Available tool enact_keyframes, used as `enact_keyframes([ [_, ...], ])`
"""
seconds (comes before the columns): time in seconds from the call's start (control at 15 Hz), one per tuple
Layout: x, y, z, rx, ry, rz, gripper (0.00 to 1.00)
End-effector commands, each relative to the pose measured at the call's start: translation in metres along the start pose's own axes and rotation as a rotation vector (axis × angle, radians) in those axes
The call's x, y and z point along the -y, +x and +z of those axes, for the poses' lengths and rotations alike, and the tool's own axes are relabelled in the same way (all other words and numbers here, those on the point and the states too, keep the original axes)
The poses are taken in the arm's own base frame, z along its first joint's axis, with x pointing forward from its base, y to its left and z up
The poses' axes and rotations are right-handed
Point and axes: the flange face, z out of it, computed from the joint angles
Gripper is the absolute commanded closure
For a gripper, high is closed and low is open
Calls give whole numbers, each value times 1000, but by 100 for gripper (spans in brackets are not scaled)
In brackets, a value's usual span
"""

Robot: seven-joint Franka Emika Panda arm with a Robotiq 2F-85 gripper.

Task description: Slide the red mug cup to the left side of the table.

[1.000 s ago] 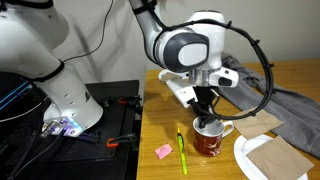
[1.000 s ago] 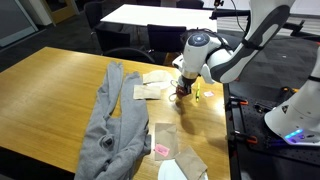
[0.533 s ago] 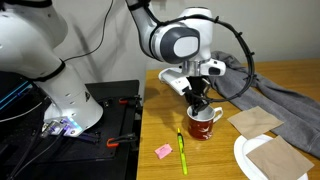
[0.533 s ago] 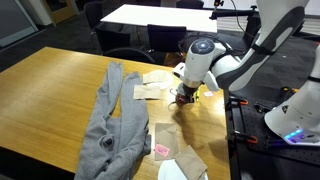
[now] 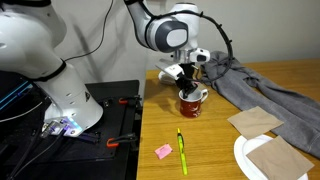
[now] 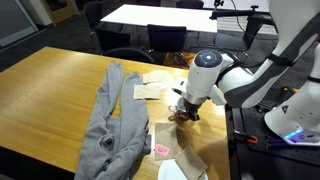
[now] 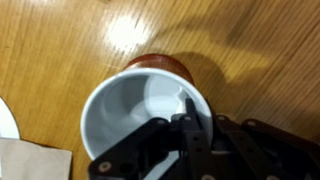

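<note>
Wrist view: the gripper [image 7: 200, 126] pinches the red mug cup [image 7: 130, 108] by its four o'clock rim, one finger inside.

Ext views: opposite sides of surface [image 5: 215, 150], angled down, mid-range, both showing red mug cup [image 5: 192, 102]; wrist cam: close, straight down.

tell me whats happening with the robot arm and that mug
The arm's gripper holds the red mug cup by its rim, with one finger inside the white interior, as the wrist view shows. The mug stands upright on the table, near its edge, with a grey cloth close by.
</note>
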Motion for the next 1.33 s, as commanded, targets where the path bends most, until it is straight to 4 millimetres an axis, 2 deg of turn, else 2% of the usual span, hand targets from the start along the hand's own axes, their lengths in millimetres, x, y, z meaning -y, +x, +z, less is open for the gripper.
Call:
enact_keyframes([
  [0.0,24,12,-17,-5,37,-64,98],
  [0.33,49,31,-26,-19,82,-121,98],
  [0.6,56,39,-29,-5,95,-133,98],
  [1.27,67,38,-22,36,101,-156,98],
])
